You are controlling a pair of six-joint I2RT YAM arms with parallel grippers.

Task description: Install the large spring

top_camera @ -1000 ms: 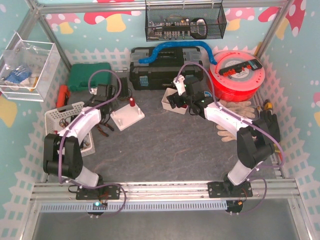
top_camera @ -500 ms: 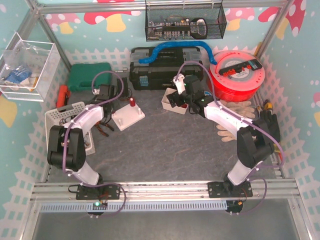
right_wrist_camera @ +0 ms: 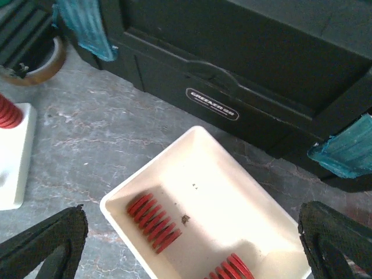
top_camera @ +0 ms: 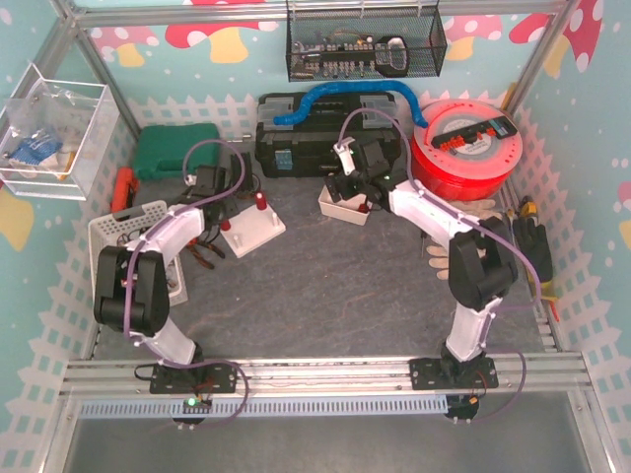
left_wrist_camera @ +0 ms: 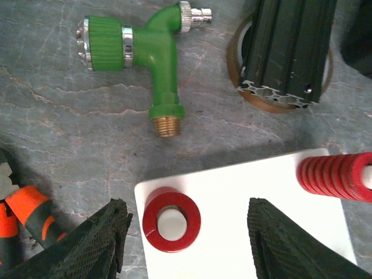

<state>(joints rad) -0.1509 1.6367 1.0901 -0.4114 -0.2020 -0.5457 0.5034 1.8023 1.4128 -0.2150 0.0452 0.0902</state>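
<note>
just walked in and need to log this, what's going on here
Both arms are reaching toward the back of the table, and neither holds anything. The right gripper hangs open above a white tray that contains two loose red springs. The left gripper is open over the white base plate. There a short red spring sits around a peg, and a longer red spring sits on another. A spring has just been set on the plate's left peg.
</note>
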